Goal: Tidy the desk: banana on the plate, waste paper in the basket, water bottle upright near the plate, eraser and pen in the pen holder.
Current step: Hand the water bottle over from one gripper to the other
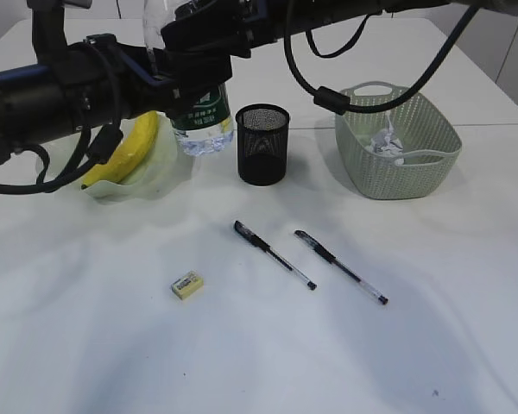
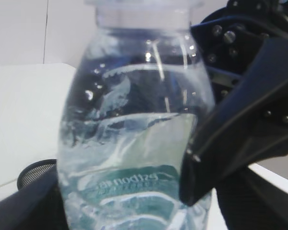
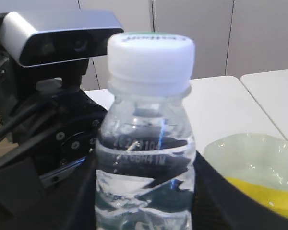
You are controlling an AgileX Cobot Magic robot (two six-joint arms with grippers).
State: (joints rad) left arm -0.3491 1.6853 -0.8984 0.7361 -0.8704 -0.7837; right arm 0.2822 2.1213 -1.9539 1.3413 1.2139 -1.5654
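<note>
From the exterior view, the water bottle (image 1: 200, 121) is held upright in the air above the white bench (image 1: 268, 345), just right of the pale green plate (image 1: 147, 177) that carries the banana (image 1: 129, 151). Both arms reach in around the bottle, so each claw is largely hidden there. Right of the bottle is the black mesh pen holder (image 1: 262, 144); further right the green basket (image 1: 397, 151) has crumpled waste paper (image 1: 386, 142) inside. Nearer lie two pens, the left pen (image 1: 274, 254) and the right pen (image 1: 340, 266), apart, with the yellow eraser (image 1: 186, 285) to their near left.

In the left wrist view, the left claw (image 2: 129, 191) stands wide on either side of the bottle; whether its fingers (image 2: 240, 139) press on it I cannot tell.

In the right wrist view, the right claw (image 3: 144, 201) is grasping the bottle around the middle of its body, white cap (image 3: 151, 60) above, plate and banana at the right.
</note>
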